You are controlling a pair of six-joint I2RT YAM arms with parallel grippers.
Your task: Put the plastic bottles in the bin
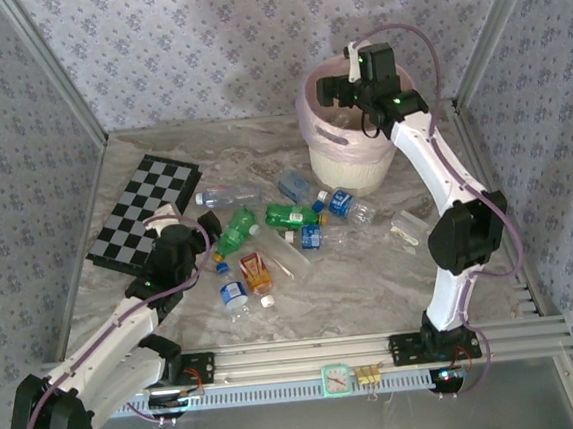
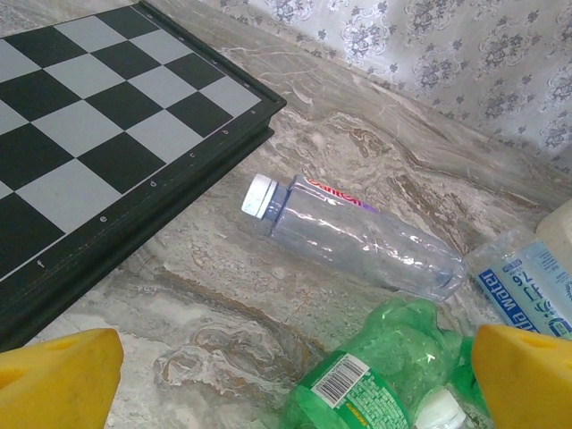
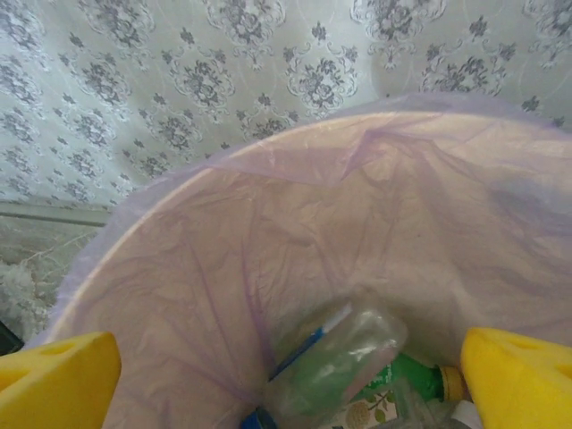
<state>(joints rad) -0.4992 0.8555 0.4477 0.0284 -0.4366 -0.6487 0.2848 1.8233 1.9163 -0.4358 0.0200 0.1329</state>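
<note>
Right gripper (image 3: 288, 382) hung over bin (image 3: 179, 241), jaws wide, empty; left gripper (image 2: 290, 375), well away from bin, likewise stood wide

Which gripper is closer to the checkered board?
Left. The left gripper hangs open just beside the board's right edge, over the bottles. The right gripper is far off to the right, open above the bin.

The round white plastic bin with a pale pink bag liner (image 1: 355, 166) stands at one o'clock on the grey marbled table (image 1: 373, 287); the right gripper (image 1: 348, 91) hangs over its mouth, jaws perhaps apart. Small clear and green plastic bottles (image 1: 289, 214) lie scattered mid-table, the flat black-and-white checkered board (image 1: 144, 215) at ten o'clock.
</note>
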